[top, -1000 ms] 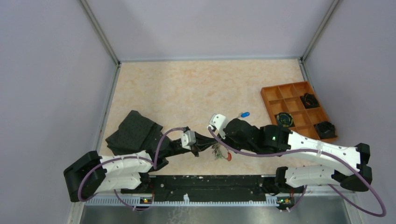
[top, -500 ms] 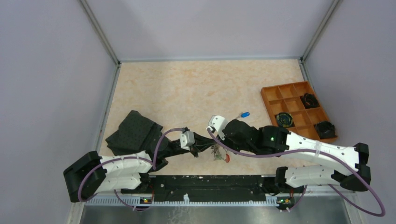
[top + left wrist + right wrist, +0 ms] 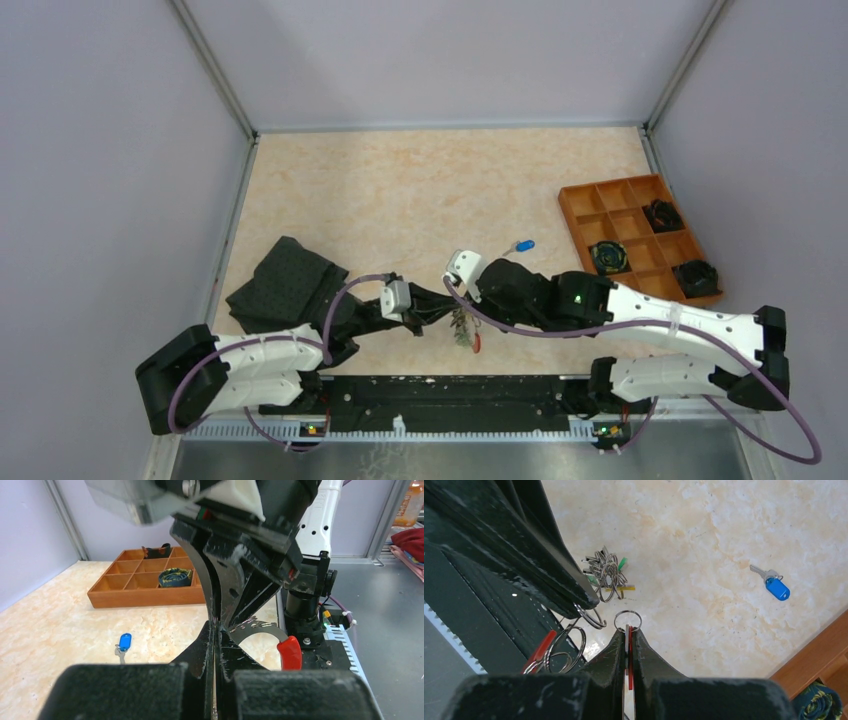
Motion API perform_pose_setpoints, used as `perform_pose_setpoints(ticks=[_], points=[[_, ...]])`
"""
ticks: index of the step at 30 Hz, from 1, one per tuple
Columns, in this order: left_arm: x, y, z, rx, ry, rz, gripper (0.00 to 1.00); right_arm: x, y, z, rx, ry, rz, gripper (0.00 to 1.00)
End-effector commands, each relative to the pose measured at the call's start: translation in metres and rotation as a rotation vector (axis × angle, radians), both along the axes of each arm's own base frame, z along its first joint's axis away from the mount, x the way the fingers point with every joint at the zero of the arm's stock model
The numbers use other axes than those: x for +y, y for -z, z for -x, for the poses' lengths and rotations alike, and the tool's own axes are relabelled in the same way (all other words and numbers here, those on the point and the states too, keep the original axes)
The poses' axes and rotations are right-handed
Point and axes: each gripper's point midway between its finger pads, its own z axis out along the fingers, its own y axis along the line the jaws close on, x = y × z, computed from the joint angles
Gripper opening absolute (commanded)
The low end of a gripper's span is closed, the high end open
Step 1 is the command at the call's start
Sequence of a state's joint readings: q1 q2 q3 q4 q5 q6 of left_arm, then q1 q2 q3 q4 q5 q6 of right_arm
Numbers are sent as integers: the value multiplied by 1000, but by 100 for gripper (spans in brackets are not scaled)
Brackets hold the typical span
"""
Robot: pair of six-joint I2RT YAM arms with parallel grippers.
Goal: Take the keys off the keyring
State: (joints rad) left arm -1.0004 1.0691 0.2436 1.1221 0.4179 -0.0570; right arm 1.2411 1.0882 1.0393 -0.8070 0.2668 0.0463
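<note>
Evidently both are pinched shut over the surface's (image 3: 704, 540) near edge: the left tool (image 3: 216, 645) on the thin, stiff keyring (image 3: 257, 628), the right tool (image 3: 627, 640) on a red key (image 3: 629, 655). The metal is probably light and slippery, so plastic heads look the better hold. More keys (image 3: 606, 572) lie bunched just beside.

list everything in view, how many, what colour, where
keyring: 1, grey with red sleeve, pinched by the left gripper
red key: 1, red, small ring on top, pinched by the right gripper
key bunch: several, metal, two green heads and a yellow one showing, below the grippers
blue key: 1, loose on the table
tray: 1, orange, far right
coiled objects: 3, two black and one blue-green with yellow, separate tray compartments
cloth: 1, black, left
table: 1, beige
left gripper: shut
right gripper: shut
</note>
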Motion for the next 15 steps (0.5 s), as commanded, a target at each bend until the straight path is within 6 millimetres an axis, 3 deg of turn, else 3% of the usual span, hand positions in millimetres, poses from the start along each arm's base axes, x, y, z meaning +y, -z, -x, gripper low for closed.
perform_pose_setpoints(ticks=[1, 7, 15], points=[[9, -37, 10, -94, 34, 133, 0, -1, 5, -1, 15, 13, 1, 0], [12, -33, 3, -70, 0, 130, 0, -10, 4, -13, 1, 91, -4, 0], [18, -24, -15, -7, -81, 115, 0, -22, 3, -44, 26, 293, -120, 0]])
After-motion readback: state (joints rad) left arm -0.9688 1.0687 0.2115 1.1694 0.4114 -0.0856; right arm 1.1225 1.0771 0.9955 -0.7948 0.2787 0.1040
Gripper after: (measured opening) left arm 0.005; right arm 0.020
